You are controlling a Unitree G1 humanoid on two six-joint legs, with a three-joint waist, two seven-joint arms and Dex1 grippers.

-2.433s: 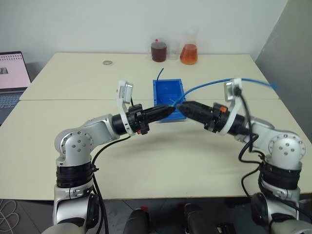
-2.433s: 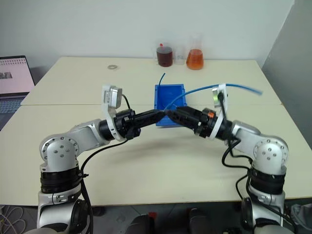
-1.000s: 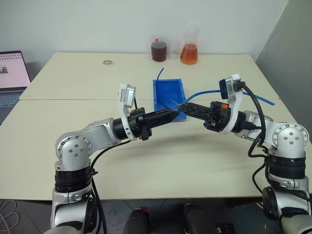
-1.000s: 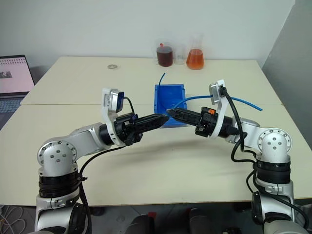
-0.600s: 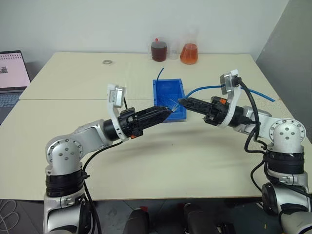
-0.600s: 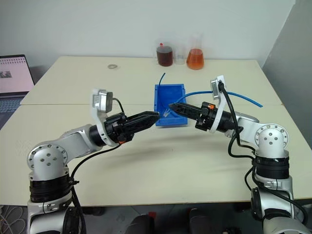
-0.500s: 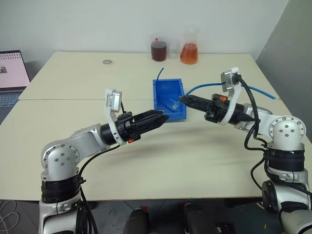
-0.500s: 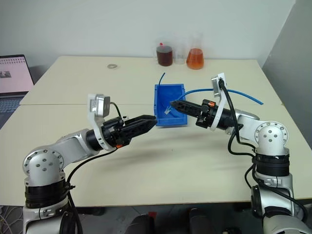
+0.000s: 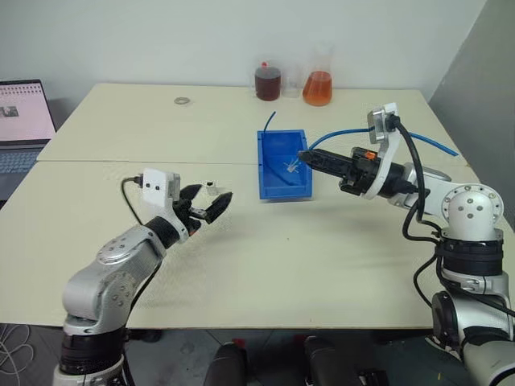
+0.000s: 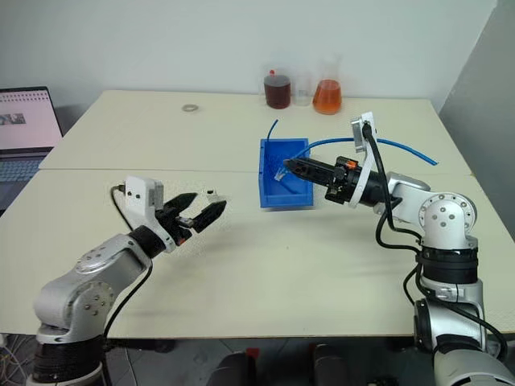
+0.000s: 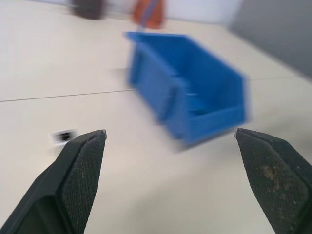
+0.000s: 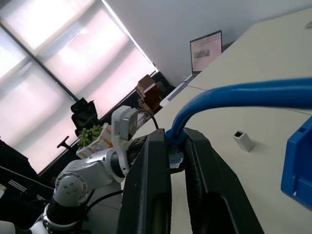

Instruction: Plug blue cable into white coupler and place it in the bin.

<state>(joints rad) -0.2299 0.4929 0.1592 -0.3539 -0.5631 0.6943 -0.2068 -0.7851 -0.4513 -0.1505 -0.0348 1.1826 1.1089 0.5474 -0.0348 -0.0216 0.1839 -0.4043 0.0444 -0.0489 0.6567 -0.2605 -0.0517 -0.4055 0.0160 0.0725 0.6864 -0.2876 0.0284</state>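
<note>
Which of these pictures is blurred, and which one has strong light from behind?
Left wrist view: the bin is smeared by motion blur, while the fingers in front stay sharp. Right wrist view: bright windows behind give backlight, yet the blue cable between the fingers is clear. Both eye views: even light, soft shadows on the table.

The left arm reaches forward low over the bench, its elbow bent and wrist about level, and its left gripper (image 9: pixel 211 203) of two black fingers points ahead with the fingers spread wide and nothing between them. The right arm is raised higher and bent inward across the front, so that the right gripper (image 9: pixel 303 155) points toward the robot's left. Its two black fingers are closed together on the thin light-blue cable (image 12: pixel 253 95), pinching it near the clear plug end.
</note>
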